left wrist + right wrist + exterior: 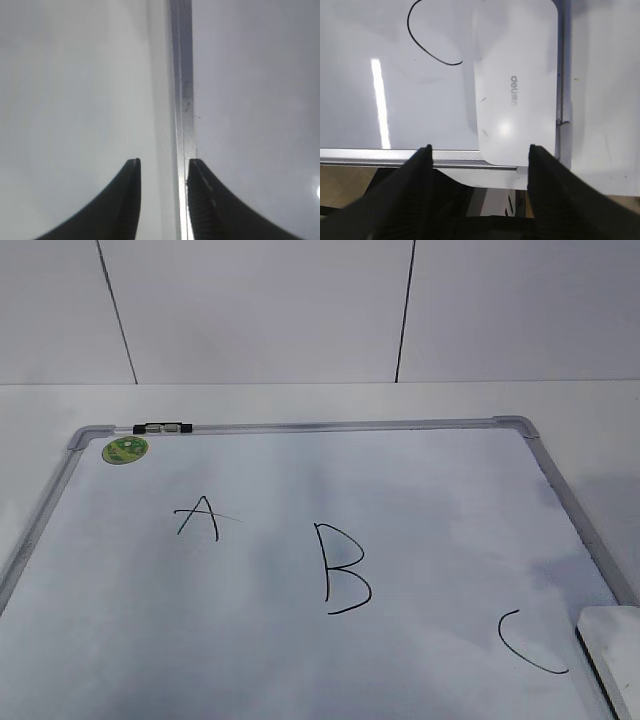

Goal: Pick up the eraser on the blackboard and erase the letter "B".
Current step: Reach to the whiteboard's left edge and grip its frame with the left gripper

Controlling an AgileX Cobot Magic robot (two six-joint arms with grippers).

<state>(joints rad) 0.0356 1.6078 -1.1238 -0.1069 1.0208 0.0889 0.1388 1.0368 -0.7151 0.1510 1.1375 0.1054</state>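
Note:
The blackboard (pixel 420 500) is a white board with a grey frame, lying flat. The black letter "B" (pixel 343 568) stands at its middle, with a smaller "A" (pixel 198 517) to the left and a "C" (pixel 527 642) to the right. The white eraser (pixel 612 652) lies at the board's near right corner; it fills the right wrist view (pixel 515 80), next to the "C" (pixel 427 35). My right gripper (pixel 480 150) is open and empty, just short of the eraser's near end. My left gripper (pixel 164 162) is open and empty over the board's frame (pixel 183 90). Neither gripper shows in the exterior view.
A round green sticker (pixel 125 449) and a black clip (pixel 165 427) sit at the board's far left corner. The board rests on a white table (pixel 300 400) before a white wall. The table's near edge and the floor show below the board in the right wrist view (pixel 520 200).

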